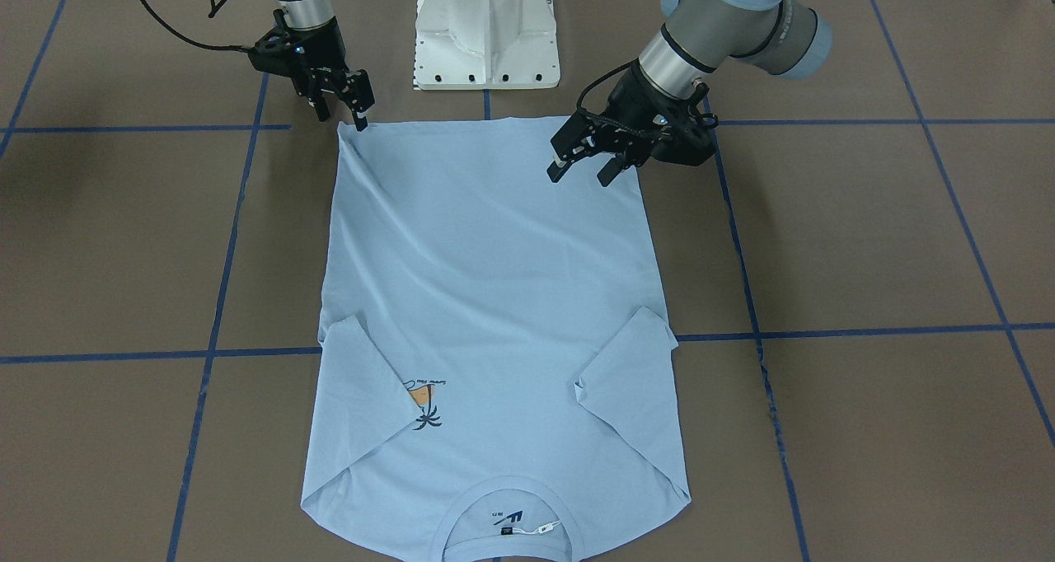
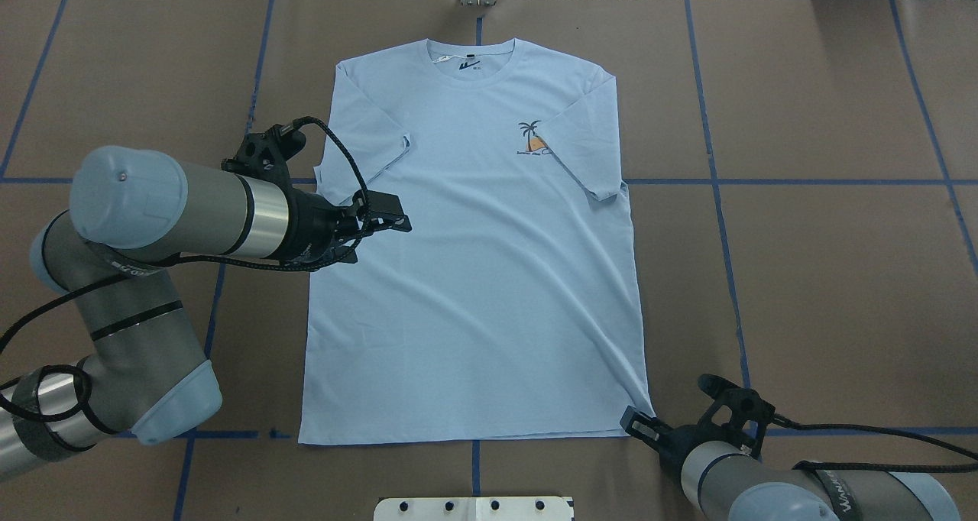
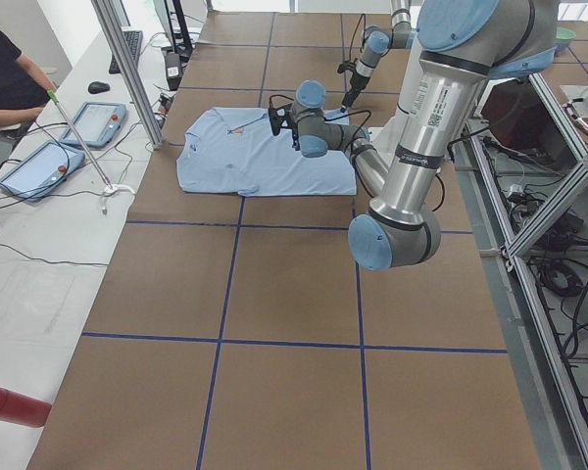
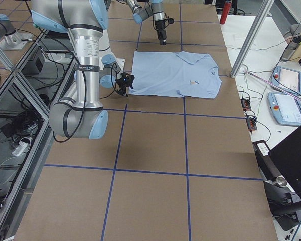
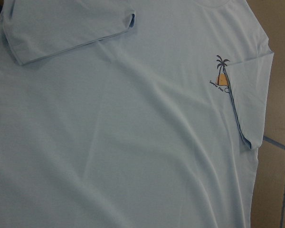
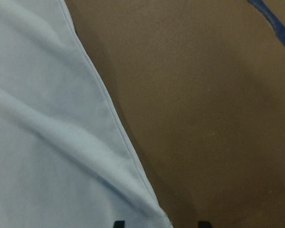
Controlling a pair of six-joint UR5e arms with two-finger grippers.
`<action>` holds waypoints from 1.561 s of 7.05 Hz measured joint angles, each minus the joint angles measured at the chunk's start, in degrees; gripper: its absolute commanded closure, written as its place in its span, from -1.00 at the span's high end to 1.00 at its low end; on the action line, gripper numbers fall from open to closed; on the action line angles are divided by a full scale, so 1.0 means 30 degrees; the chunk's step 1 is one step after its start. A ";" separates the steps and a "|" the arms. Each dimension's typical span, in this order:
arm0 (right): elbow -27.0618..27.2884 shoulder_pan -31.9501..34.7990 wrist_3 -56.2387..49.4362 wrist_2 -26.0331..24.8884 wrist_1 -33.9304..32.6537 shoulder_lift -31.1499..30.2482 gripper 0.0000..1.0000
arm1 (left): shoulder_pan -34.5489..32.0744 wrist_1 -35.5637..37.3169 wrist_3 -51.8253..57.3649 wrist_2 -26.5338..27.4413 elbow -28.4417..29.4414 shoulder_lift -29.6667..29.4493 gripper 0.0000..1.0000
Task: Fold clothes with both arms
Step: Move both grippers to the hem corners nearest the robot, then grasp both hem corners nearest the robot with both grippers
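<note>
You've got the T-shirt (image 2: 474, 261) flat mid-tabletop, collar toward the far edge. Left gripper (image 1: 581, 173) hovers over it, fingers spread. Right gripper (image 1: 340, 119), also spread, sits at the near hem corner.

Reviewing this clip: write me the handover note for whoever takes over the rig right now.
Left gripper: open, empty, raised over the T-shirt near the middle.
Right gripper: open, fingertips straddling the hem corner on its side, not clamped.
T-shirt: flat on the table, print up, collar away from the robot.
Done: both sleeves folded in over the chest.
Left: grasp the hem and fold the body; no body fold made yet.
</note>
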 measured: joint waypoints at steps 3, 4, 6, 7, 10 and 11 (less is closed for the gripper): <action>0.0429 0.0031 0.0009 0.0001 -0.0037 -0.0092 -1.00 | 0.0460 0.0035 -0.0723 0.0090 -0.0135 0.0164 1.00; 0.0845 0.0037 0.0007 0.0035 -0.0024 -0.0383 -1.00 | 0.1333 0.0323 -0.1513 0.0597 -0.0798 0.0780 1.00; 0.1723 0.0041 -0.0010 0.0161 0.0031 -0.1090 -1.00 | 0.4508 0.3933 -0.2377 0.3378 -0.3826 0.2626 0.99; 0.1902 0.0037 -0.0013 0.0195 0.0091 -0.1206 -1.00 | 0.6121 0.6905 -0.2485 0.4956 -0.5218 0.3027 0.91; 0.1957 0.0015 -0.0014 0.0188 0.0156 -0.1258 -1.00 | 0.9028 1.0547 -0.3402 0.7528 -0.5811 0.4025 0.66; 0.1923 0.0014 -0.0021 0.0162 0.0160 -0.1260 -1.00 | 0.9380 1.0690 -0.3667 0.7723 -0.5573 0.4162 0.61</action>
